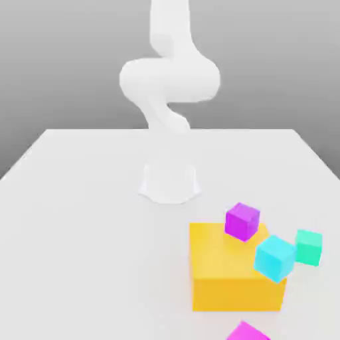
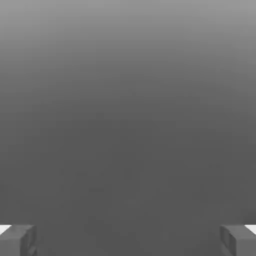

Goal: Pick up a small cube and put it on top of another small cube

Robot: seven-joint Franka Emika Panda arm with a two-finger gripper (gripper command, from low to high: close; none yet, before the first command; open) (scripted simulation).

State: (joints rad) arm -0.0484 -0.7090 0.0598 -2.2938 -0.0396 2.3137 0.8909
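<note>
Toward the table's [image 1: 86,199] near right corner in the exterior view, a magenta cube [image 1: 242,221] rests on the far edge of the big yellow block [image 1: 232,269], a light cyan cube [image 1: 275,257] perched at that block's right edge. The gripper [image 2: 128,240] is spread wide, grasping nothing, its fingertips [image 2: 17,240] in empty air. The reach likely calls for a descent squarely over the magenta cube, jaws straddling opposite faces (a careless approach could nudge it off the block). No containers are present; a teal cube [image 1: 309,247] and second magenta cube [image 1: 247,331] sit nearby.
</note>
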